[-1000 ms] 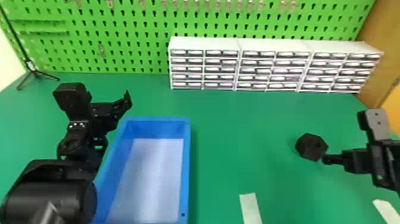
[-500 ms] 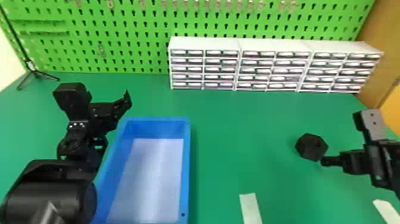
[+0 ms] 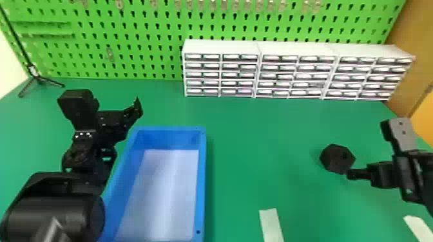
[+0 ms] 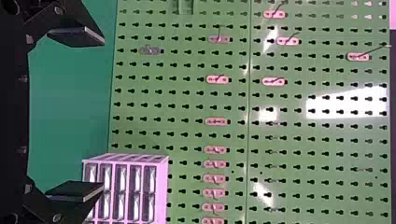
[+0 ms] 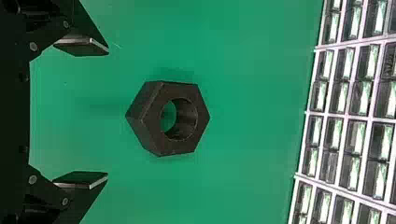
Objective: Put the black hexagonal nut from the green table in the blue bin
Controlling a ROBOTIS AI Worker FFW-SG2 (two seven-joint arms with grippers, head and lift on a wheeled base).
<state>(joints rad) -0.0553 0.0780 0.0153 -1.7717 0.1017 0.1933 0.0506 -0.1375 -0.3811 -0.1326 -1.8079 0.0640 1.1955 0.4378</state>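
Observation:
The black hexagonal nut [image 3: 337, 159] sits on the green table [image 3: 270, 138] at the right, close to my right gripper [image 3: 354, 173]. In the right wrist view the nut [image 5: 156, 119] lies ahead of the open right gripper [image 5: 107, 113], roughly in line with the gap, with its hole visible and nothing between the fingertips. The blue bin [image 3: 202, 180] stands left of centre with a pale bottom. My left gripper [image 3: 137, 106] is parked above the bin's far left side; in the left wrist view the left gripper [image 4: 102, 114] is open and holds nothing.
White drawer cabinets [image 3: 222, 77] stand along the back of the table, before a green pegboard [image 3: 141, 35]. A small black tripod [image 3: 37, 79] is at the far left. White strips [image 3: 271, 225] lie near the front edge.
My right gripper has shifted slightly to the left, closer to the nut. The left arm, the nut and the bin have stayed put.

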